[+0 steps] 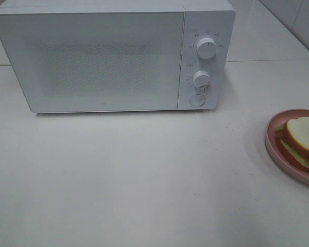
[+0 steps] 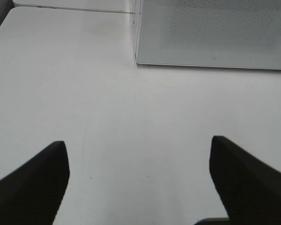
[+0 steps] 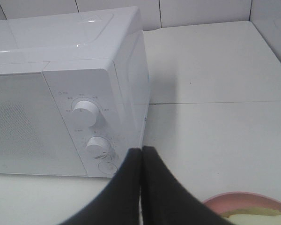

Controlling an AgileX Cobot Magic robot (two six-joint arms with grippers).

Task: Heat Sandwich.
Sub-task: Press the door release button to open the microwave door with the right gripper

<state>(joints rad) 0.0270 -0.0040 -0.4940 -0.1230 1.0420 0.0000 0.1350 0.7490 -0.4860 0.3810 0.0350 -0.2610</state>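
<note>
Sandwich lies on the pink plate at the right edge of the surface, well apart from the microwave and partly cut off by the exterior view, so nothing has yet gone in to heat. The microwave door is closed, and opening it looks like the step in hand. The right jaws are pressed tightly together and hold nothing. In the right wrist view their tips sit to the right of and a little above the round button at the foot of the control panel, with the plate's rim showing beside them. The left jaws stand wide apart and empty over bare surface in front of the microwave's lower left corner. If that round button releases the door, the closed tips would serve as a blunt poker. They should meet the button at its centre and push straight in, square to the panel, since a slanted push could slip onto the lower knob just above and turn it. A gentle, steady press seems wise, because the light casing may slide back on the smooth surface. The door probably swings toward the left side, so the left arm is best held clear of its path
</note>
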